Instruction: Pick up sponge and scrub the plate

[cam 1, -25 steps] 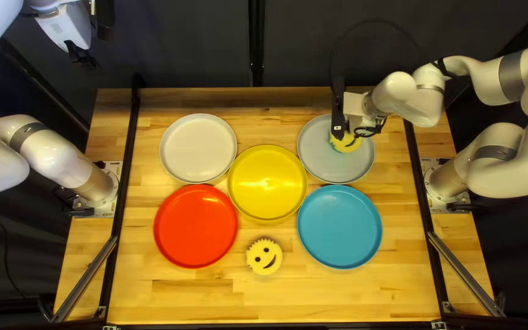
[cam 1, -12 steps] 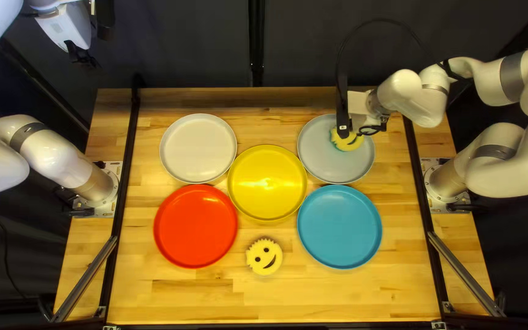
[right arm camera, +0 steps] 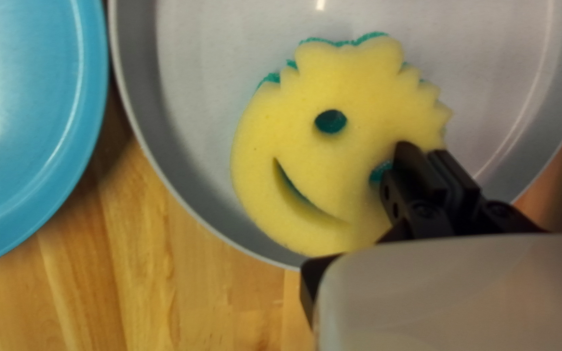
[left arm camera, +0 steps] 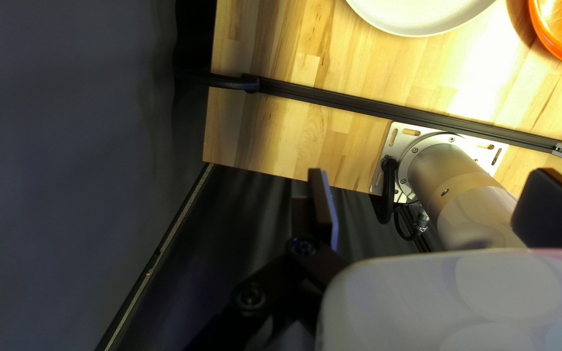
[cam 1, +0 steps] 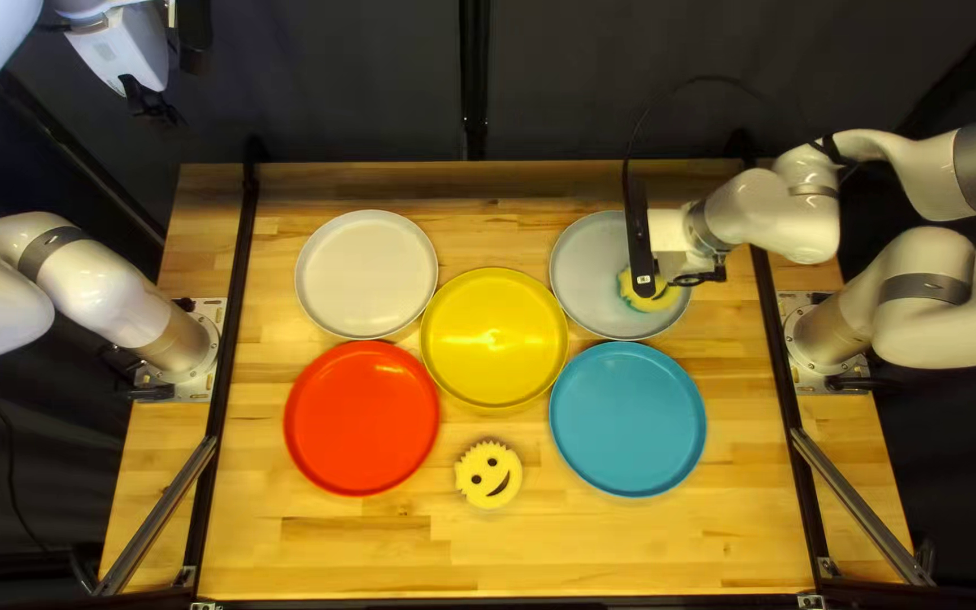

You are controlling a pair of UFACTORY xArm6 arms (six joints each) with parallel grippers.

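Note:
Near the grey plate's (cam 1: 590, 296) front right rim lies the yellow smiley sponge (cam 1: 648, 298), green underneath. My right gripper (cam 1: 660, 282) is over it. Seen from the right wrist, the right gripper (right arm camera: 424, 153) has its fingers together, tips at the sponge (right arm camera: 339, 175) beside one eye hole; whether any sponge is pinched between them is hidden. The sponge rests flat inside the grey plate (right arm camera: 196, 97). My left gripper (cam 1: 154, 109) is raised beyond the table's far left corner. In the left wrist view the left gripper (left arm camera: 430, 195) stands open, nothing between its fingers.
A white plate (cam 1: 366, 273), red plate (cam 1: 362, 418), yellow plate (cam 1: 495, 339) and blue plate (cam 1: 627, 419) stand close together. A second smiley sponge (cam 1: 488, 475) lies in front of the yellow plate. Black rails run along both table sides.
The right gripper and the sponge have shifted toward the near side and slightly right across the grey plate. The left arm and the other plates are unmoved.

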